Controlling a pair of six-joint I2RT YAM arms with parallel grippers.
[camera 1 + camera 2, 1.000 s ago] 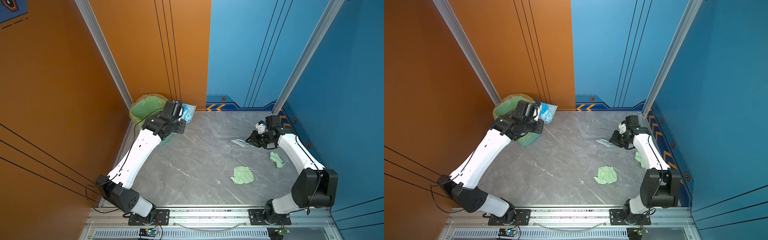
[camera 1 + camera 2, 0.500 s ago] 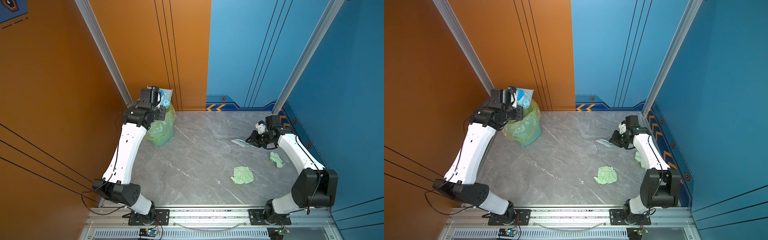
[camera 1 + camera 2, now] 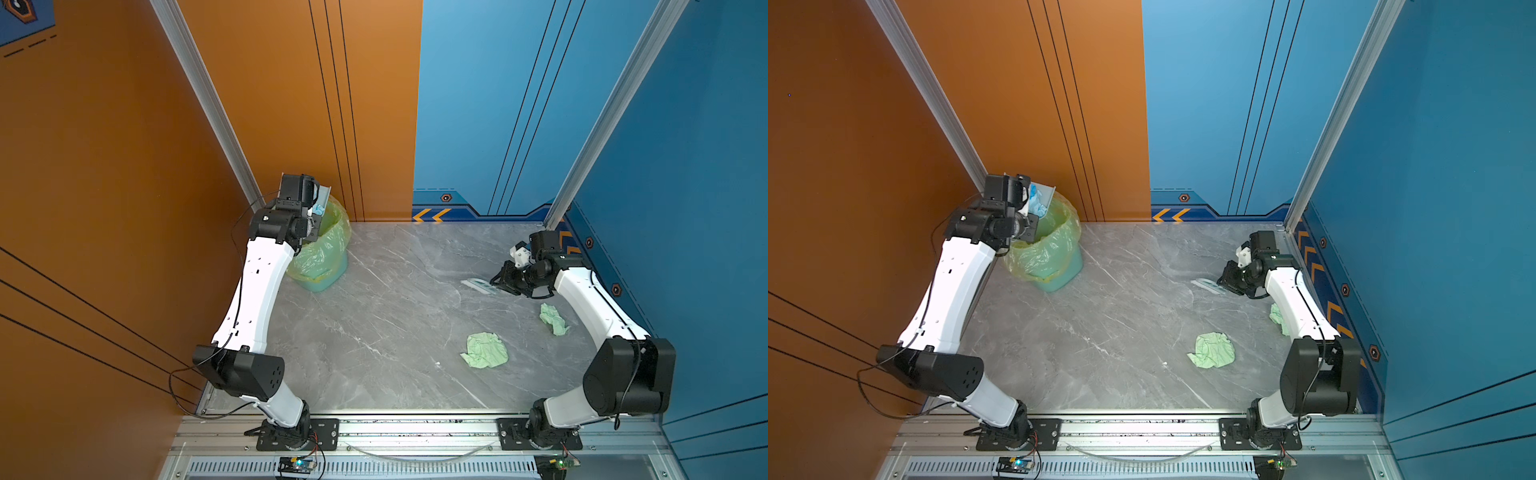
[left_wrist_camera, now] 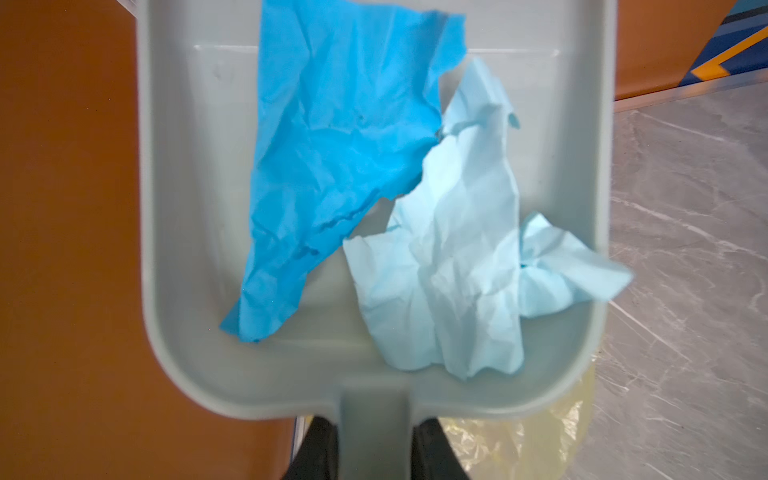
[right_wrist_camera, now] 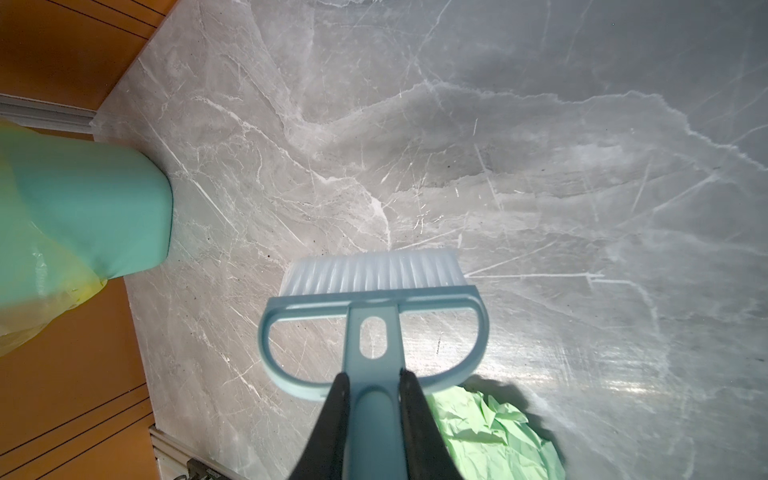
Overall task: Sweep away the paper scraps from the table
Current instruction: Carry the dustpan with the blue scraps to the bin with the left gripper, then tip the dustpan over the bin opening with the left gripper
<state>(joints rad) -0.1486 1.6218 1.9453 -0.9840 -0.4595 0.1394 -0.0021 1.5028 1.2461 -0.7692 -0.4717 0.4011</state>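
Left gripper (image 4: 376, 444) clamped the dustpan (image 4: 187, 249), two blue scraps (image 4: 340, 145) aboard, over the bin (image 3: 324, 266) at the counter's (image 3: 395, 311) far-left corner; right gripper (image 5: 374, 419) clutched the brush (image 5: 370, 274); two green scraps (image 3: 485, 351) lay unswept.

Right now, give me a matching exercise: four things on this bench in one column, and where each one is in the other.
1. bright blue scrap
2. larger pale green scrap
3. brush
4. yellow-green bag

A. lying loose on the table
B. clamped in the right gripper
C. inside the dustpan
D. lining the bin

Pairs: 1-C, 2-A, 3-B, 4-D.
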